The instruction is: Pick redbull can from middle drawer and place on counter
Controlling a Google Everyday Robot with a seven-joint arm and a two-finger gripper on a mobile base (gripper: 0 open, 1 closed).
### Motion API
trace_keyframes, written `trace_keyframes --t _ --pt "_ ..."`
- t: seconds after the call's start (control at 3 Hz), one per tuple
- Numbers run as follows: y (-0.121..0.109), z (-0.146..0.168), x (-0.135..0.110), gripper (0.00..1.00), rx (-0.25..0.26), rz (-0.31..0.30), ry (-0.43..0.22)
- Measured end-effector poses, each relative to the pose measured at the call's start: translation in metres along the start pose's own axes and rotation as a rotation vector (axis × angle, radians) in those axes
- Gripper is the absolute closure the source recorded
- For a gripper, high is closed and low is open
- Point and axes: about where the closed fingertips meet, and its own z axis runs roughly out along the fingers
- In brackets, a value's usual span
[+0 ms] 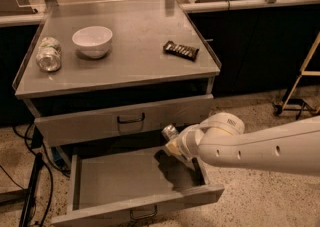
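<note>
The robot's arm (265,148) is big, fat and round, like a thick tube. It is white with a warm creamy look, and its skin is smooth and a bit shiny. Three small dark holes (239,154) sit in a row along its side. Near the thin end there is a round joint (222,127), shaped like a ball, with a tiny dark mark (230,120) on top. After the joint comes a short part that looks more yellow. The claw (172,146) is at that end, over the back right part of the open middle drawer (125,178).
</note>
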Motion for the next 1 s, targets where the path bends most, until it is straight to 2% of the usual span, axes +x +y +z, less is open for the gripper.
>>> trace_keyframes --t 0.33,0.67,1.0 --pt "-0.017 -0.042 -0.024 1.0 0.054 -0.028 -0.087" --pt "-0.025 -0.063 -0.034 1.0 0.081 -0.039 -0.127" --pt "-0.025 -0.064 -0.034 1.0 0.083 -0.039 -0.13"
